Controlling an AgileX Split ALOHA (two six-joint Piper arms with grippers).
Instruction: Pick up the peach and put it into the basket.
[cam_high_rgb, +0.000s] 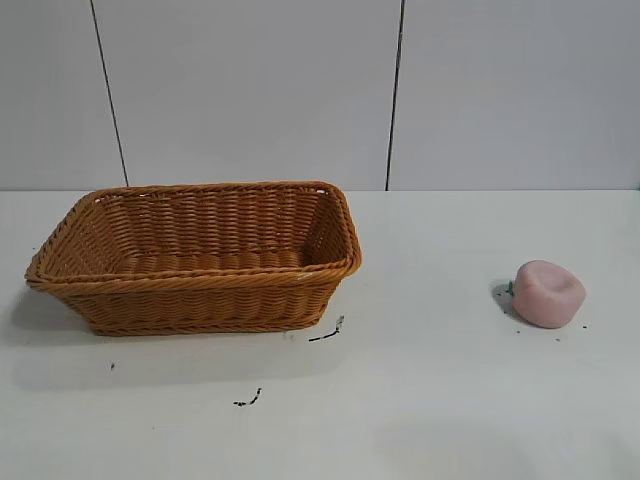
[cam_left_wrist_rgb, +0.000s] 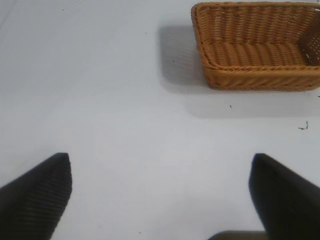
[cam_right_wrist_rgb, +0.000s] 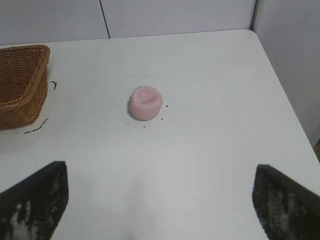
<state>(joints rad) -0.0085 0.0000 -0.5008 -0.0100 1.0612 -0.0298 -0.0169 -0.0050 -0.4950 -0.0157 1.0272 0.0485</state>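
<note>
Both arms out of frame in exterior view. Left wrist view: basket (cam_left_wrist_rgb: 257, 47) cut off at frame edge. Right wrist view: only one corner of basket shows. Peach (cam_high_rgb: 548, 293) stem just visible in exterior view.

Left pincer (cam_left_wrist_rgb: 160, 192) black ribbed tips, right pincer (cam_right_wrist_rgb: 159, 200) scuffed whitish

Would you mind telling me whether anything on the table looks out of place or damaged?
Nothing looks damaged. The basket sits upright and empty, and the peach rests on the table well apart from it. The only oddity is a few small dark marks on the table near the basket. Both grippers are open and hold nothing.
</note>
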